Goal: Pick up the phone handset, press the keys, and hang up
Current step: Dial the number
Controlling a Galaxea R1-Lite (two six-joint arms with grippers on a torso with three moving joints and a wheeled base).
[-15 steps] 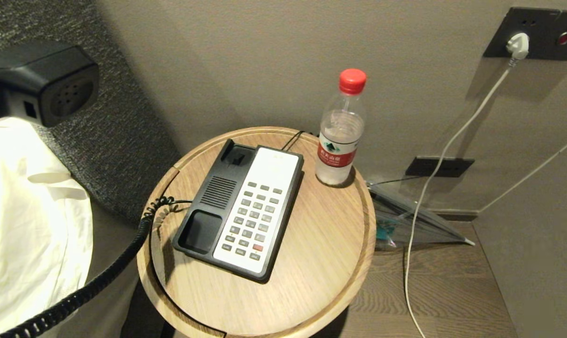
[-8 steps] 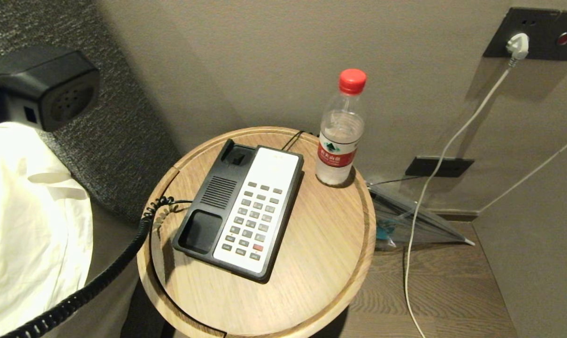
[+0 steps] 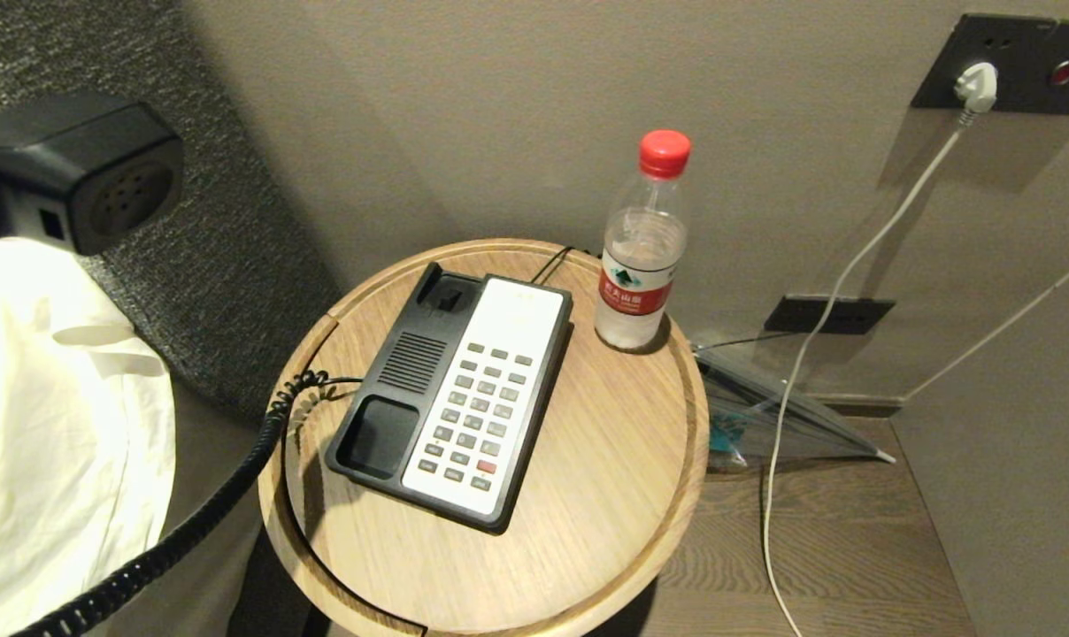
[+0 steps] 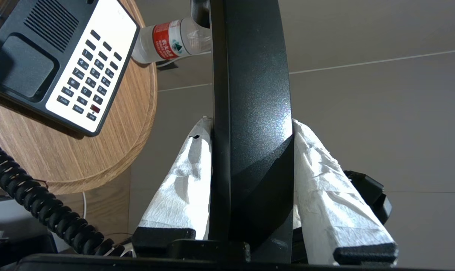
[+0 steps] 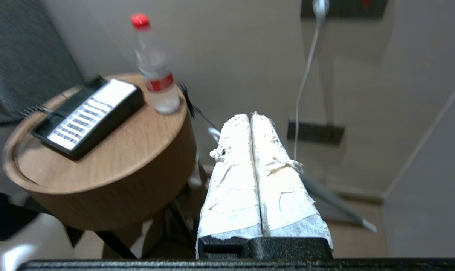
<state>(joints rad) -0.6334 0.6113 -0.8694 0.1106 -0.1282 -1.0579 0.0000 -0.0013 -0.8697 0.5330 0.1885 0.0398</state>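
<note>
The phone handset point(image 3: 83, 168) hangs in the air at the far left of the head view, its perforated end facing the camera. In the left wrist view my left gripper point(image 4: 250, 121) is shut on the handset's black bar point(image 4: 254, 94), with the white-wrapped fingers point(image 4: 174, 188) pressed on both sides. The coiled cord point(image 3: 189, 531) runs from the lower left up to the phone base point(image 3: 455, 398). The base lies on the round wooden table point(image 3: 605, 495), cradle empty and keys point(image 3: 477, 416) uncovered. My right gripper point(image 5: 250, 114) is shut and empty, low beside the table's right side.
A water bottle point(image 3: 641, 257) with a red cap stands on the table just to the right of the phone base's far end. White bedding point(image 3: 48, 425) fills the left. A white cable point(image 3: 818, 336) hangs from a wall socket point(image 3: 1012, 62) down to the wooden floor at the right.
The handset's end has sunk very slightly in the head view. The phone base, cord and bottle have not moved.
</note>
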